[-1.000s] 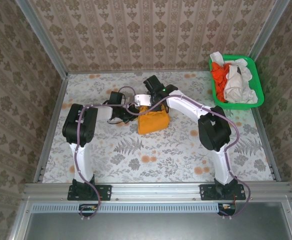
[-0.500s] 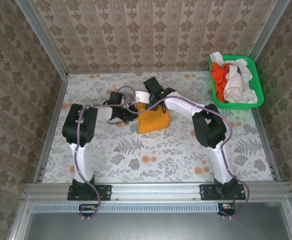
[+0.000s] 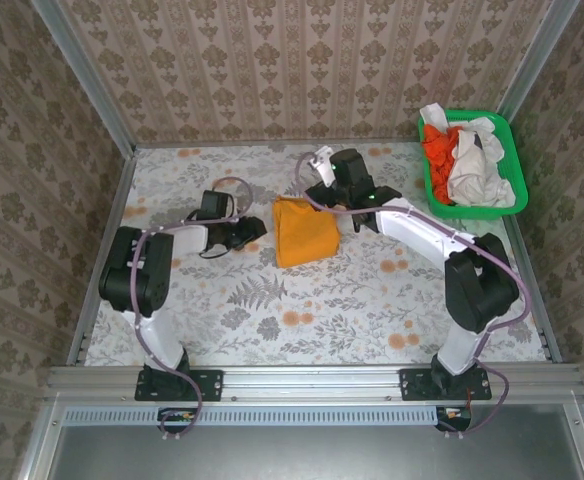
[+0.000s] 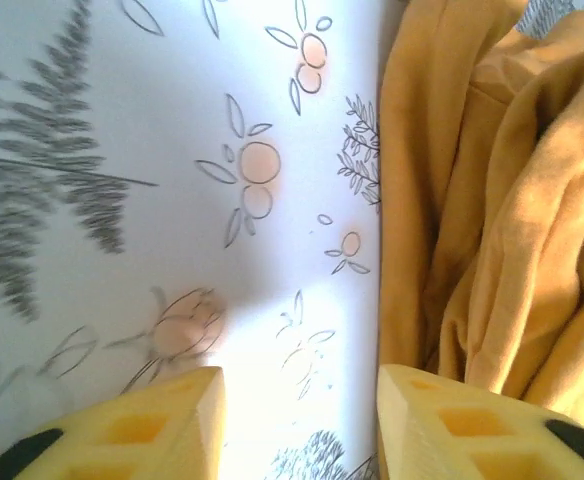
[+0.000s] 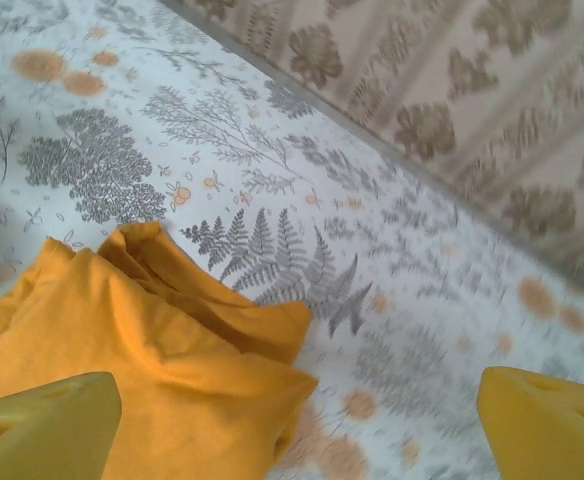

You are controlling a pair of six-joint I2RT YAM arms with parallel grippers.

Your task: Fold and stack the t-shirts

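A folded mustard-orange t-shirt (image 3: pixel 305 231) lies on the floral table (image 3: pixel 272 300) between both arms. My left gripper (image 3: pixel 255 228) sits low just left of it. In the left wrist view the left gripper (image 4: pixel 297 420) is open over bare table, and the shirt's edge (image 4: pixel 492 200) lies next to the right finger (image 4: pixel 472 430). My right gripper (image 3: pixel 324 165) is raised behind the shirt. It stands wide open (image 5: pixel 292 430), with the shirt (image 5: pixel 142 370) below and to its left. More t-shirts, red-orange (image 3: pixel 440 148) and white (image 3: pixel 472 165), are heaped in the basket.
The green plastic basket (image 3: pixel 515 205) stands at the back right corner. Patterned walls (image 3: pixel 302 70) close the table at the back and sides, with metal rails along the edges. Open table lies in front of the folded shirt.
Both grippers have opened and let go of the mustard shirt. The right one has drawn back and to the right, the left one has pulled leftwards. The shirt now lies flat.
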